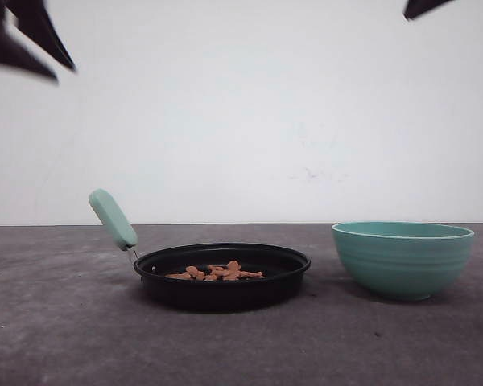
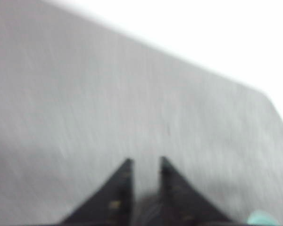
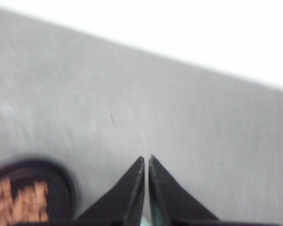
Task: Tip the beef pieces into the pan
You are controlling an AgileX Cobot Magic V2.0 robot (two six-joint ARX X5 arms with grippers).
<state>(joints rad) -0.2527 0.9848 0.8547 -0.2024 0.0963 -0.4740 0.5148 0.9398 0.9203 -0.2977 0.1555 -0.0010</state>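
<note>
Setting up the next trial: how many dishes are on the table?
2: the pan near the middle, holding the beef pieces, and the bowl to its right, its inside hidden.

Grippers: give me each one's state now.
Left gripper: open, holding nothing.
Right gripper: shut, holding nothing.

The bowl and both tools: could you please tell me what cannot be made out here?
- Bowl interior: front view, hidden by its own wall.
- Left tool: front view, cut off by the frame's corner and blurred.
- Right tool: front view, cut by the top edge.
- Beef pieces: right wrist view, blurred and cut off by the edge.
</note>
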